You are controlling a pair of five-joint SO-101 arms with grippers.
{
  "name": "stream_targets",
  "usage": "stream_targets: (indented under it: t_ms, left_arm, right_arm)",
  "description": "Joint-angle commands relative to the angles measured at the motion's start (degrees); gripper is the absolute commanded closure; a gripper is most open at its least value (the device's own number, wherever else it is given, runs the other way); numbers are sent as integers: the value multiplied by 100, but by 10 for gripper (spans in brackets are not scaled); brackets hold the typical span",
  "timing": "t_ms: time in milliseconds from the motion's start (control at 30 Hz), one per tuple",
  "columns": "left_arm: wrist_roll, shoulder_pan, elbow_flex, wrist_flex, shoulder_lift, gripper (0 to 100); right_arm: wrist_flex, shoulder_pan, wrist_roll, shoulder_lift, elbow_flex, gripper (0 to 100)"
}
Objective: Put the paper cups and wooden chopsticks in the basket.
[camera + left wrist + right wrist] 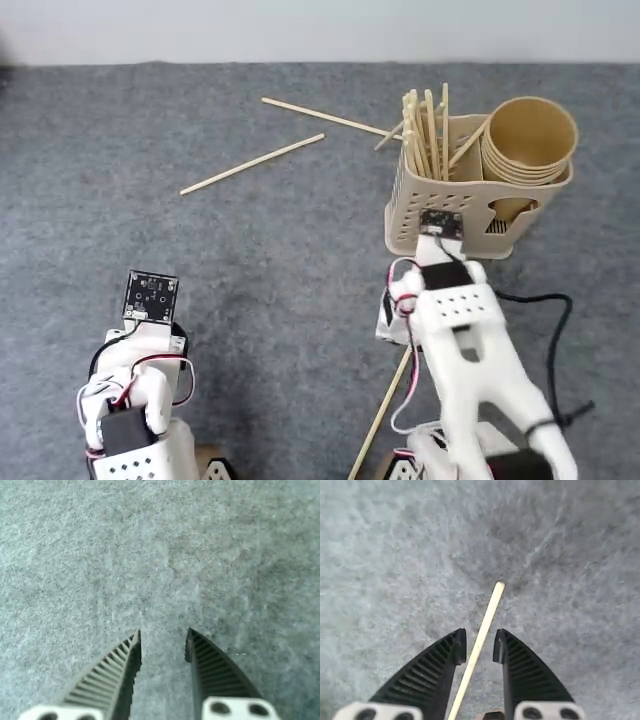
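Grey, felt-like fabric covers the desk (250,280), which we see from above with two white robot arms at its near edge. Toward the far right stands a beige plastic basket (402,215) with slotted walls. A stack of tan paper cups (528,135) sits upright in the basket's right-hand part. A bundle of wooden chopsticks (425,130) stands on end in its left-hand part, their tips rising above the rim. Three more chopsticks lie flat on the desk. The far chopstick (325,118) slants toward the basket's left side, and we cannot tell whether it touches the basket. The middle chopstick (252,164) lies just beside the far one, nearer the centre, well apart from both arms. The near chopstick (385,410) lies at an angle just beside the right arm (465,340), whose wrist is close to the basket's near wall. In the right wrist view, the right end effector (480,630) is released. Its two black ridged fingers sit either side of the near chopstick (483,630), with a sliver of fabric showing on each side of the stick, whose pale tip lies past the fingertips. The left arm (140,400) sits at the near left, well apart from the basket. In the left wrist view, the left end effector (164,631) is also released, its fingers spread above bare grey fabric.
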Motion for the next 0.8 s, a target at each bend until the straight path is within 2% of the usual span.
stream_targets:
  t_ms: [0, 567, 700, 767]
  left_arm:
    - [-53, -18, -22, -114, -53, 855]
    - [-53, -26, -22, -114, -53, 855]
    - [-53, -26, -22, -114, -53, 855]
    - [-53, -26, -22, -114, -53, 855]
  right_arm:
    - [-356, -57, -158, 409, 0, 897]
    - [-1103, 365, -114, 1991, 9, 902]
    - [-1103, 347, -105, 2009, -35, 994]
    - [-1068, 347, -35, 2000, -35, 976]
